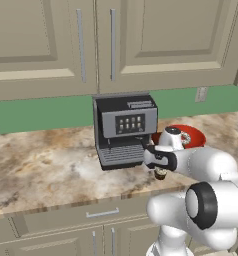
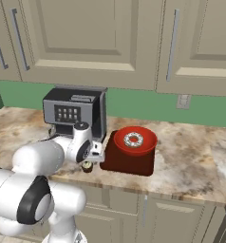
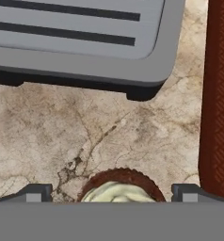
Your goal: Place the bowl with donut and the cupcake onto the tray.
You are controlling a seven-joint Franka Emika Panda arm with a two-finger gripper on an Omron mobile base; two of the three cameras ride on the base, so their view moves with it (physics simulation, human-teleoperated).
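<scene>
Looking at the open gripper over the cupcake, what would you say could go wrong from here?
1. The cupcake is small and sits between wide-open fingers; an off-centre close might tip or squash it.
2. It stands close to the coffee machine and the tray, so a finger may clip either.
3. The bowl with the donut already fills much of the tray, leaving limited room.

Operator: Which markings can you read on the equipment?

Technician: You find no legible text, brand, number or sign. The coffee machine (image 1: 125, 129) carries a dark control panel (image 1: 130, 123) with small pale button symbols, too small to read. The wall outlet (image 2: 183, 101) bears no readable marking either.
</scene>
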